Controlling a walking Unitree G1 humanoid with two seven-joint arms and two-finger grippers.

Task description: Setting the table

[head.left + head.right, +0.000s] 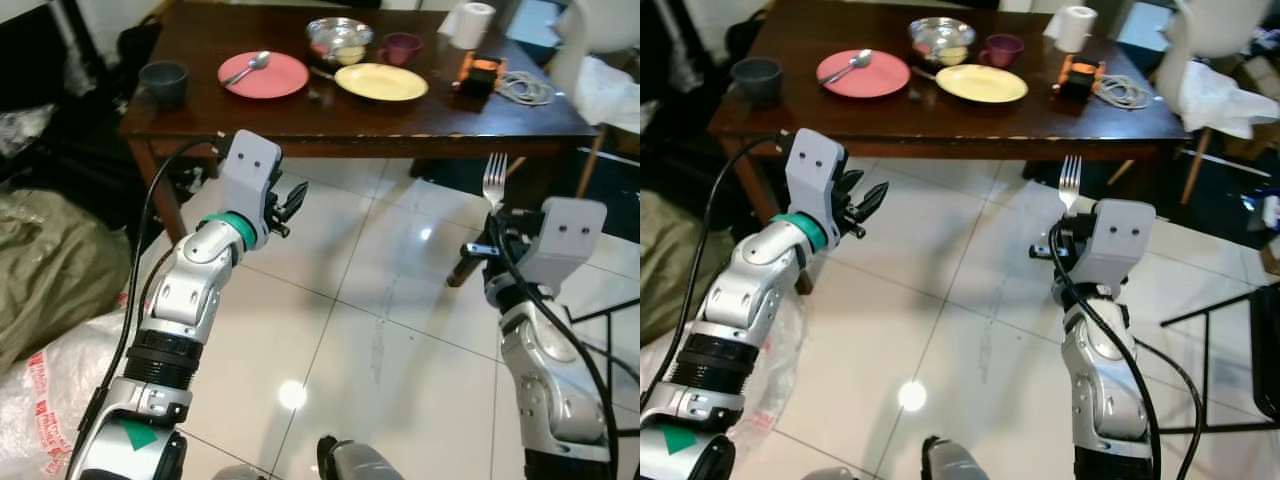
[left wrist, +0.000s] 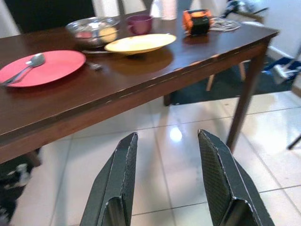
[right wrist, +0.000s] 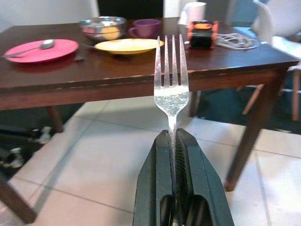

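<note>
While the right gripper (image 3: 175,141) pinches the fork (image 3: 171,80) upright at lower centre, short of the table (image 1: 400,130), and the left gripper (image 2: 167,183) gapes empty, the thin handle could slip or twist.

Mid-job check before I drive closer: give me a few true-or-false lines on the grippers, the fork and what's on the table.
1. The right gripper holds a fork with tines up. True.
2. The left gripper is shut on a spoon. False: it is open and empty; the spoon lies on the pink plate.
3. The yellow plate already has a fork on it. False: it looks bare.
4. A metal bowl stands behind the yellow plate. True.
</note>
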